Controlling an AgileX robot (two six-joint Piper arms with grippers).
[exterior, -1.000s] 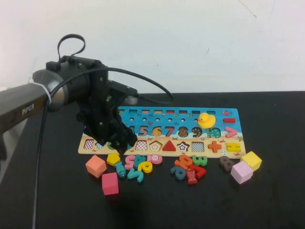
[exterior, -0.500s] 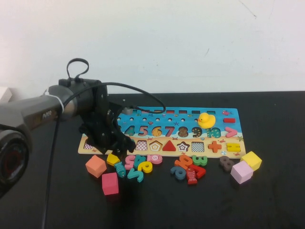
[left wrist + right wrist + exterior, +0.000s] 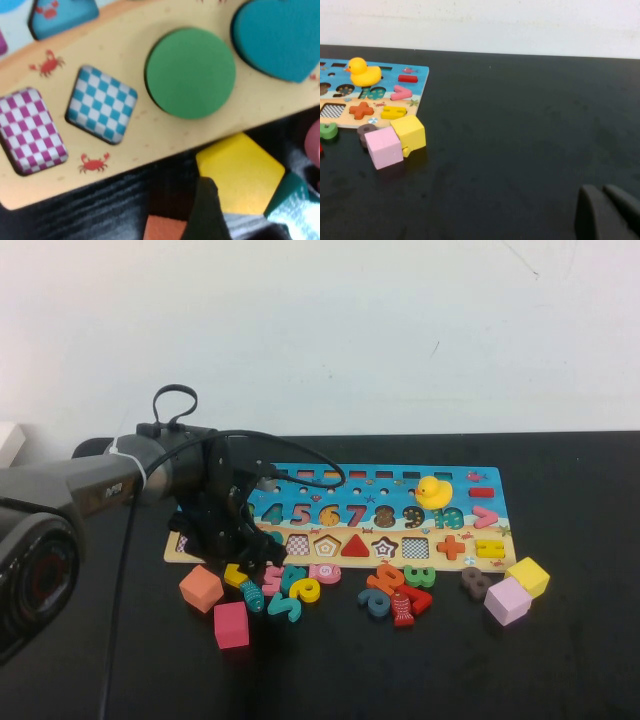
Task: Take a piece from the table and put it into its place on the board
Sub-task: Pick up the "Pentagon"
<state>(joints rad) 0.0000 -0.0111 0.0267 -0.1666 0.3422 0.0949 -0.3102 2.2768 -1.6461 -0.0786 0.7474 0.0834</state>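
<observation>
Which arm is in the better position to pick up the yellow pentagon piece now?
The left. The left gripper is open right above the yellow pentagon beside the board; the right gripper sits far off, shut.

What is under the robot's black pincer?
Under the left pincer, which is open, lies the yellow pentagon piece on the black table, just off the board. A black fingertip hides its near corner. The right pincer rests apart.

Rubber duck (image 3: 432, 491) right of centre. Orange cube (image 3: 201, 588) and pink cube (image 3: 231, 625) lower left; lilac cube (image 3: 507, 600) touching yellow cube (image 3: 528, 576) at right. Loose numbers (image 3: 395, 592) (two fish too) mid-frame on black table (image 3: 560, 670).
</observation>
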